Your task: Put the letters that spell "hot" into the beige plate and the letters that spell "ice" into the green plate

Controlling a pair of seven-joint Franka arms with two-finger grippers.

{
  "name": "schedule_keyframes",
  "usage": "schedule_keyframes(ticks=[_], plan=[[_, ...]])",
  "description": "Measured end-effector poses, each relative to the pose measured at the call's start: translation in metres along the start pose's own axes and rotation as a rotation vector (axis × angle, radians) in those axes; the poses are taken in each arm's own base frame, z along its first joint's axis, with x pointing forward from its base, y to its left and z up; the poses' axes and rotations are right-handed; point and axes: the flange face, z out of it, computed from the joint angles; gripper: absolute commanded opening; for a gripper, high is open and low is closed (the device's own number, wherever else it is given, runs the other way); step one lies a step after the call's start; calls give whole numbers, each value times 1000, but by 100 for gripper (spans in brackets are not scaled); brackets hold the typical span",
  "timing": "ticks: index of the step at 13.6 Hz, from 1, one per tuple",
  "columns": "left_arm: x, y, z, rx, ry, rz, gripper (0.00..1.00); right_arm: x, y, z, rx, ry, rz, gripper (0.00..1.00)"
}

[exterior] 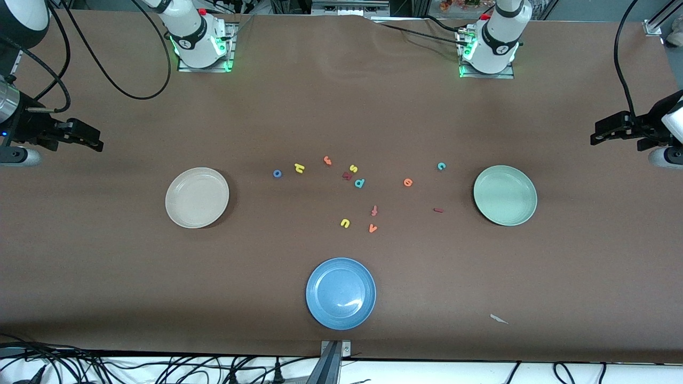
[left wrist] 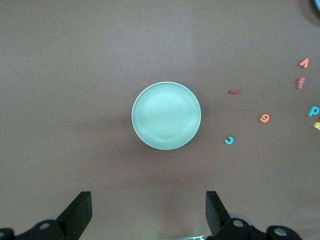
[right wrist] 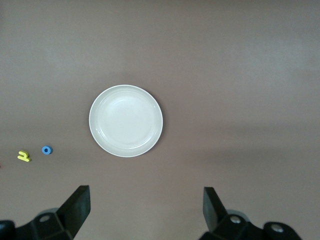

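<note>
The beige plate (exterior: pixel 197 197) lies toward the right arm's end, the green plate (exterior: pixel 505 195) toward the left arm's end. Between them are scattered the blue o (exterior: pixel 277 173), yellow h (exterior: pixel 299 168), orange t (exterior: pixel 327 160), orange e (exterior: pixel 407 182), teal c (exterior: pixel 441 166) and dark red i (exterior: pixel 438 210). My right gripper (exterior: pixel 96 140) hangs open and holds nothing, high over the table's end past the beige plate (right wrist: pixel 126 120). My left gripper (exterior: pixel 595 136) hangs open and holds nothing past the green plate (left wrist: pixel 166 115). Both plates hold nothing.
A blue plate (exterior: pixel 341 293) sits near the front edge. Other letters lie in the middle: yellow s (exterior: pixel 352 168), teal p (exterior: pixel 359 183), red-orange f (exterior: pixel 374 210), yellow u (exterior: pixel 344 223), orange v (exterior: pixel 372 229). A white scrap (exterior: pixel 499 319) lies near the front.
</note>
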Motion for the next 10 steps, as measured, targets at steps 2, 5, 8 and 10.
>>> schedule_keyframes(ticks=[2, 5, 8, 10], plan=[[0, 0, 0, 0, 0, 0, 100, 0, 0, -3, 0, 0, 0, 100], [0, 0, 0, 0, 0, 0, 100, -1, 0, -4, 0, -6, 0, 100], [0, 0, 0, 0, 0, 1, 100, -2, -2, -7, 1, -9, -3, 100], [0, 1, 1, 0, -2, 1, 100, -2, -5, -7, 1, -11, -8, 100]])
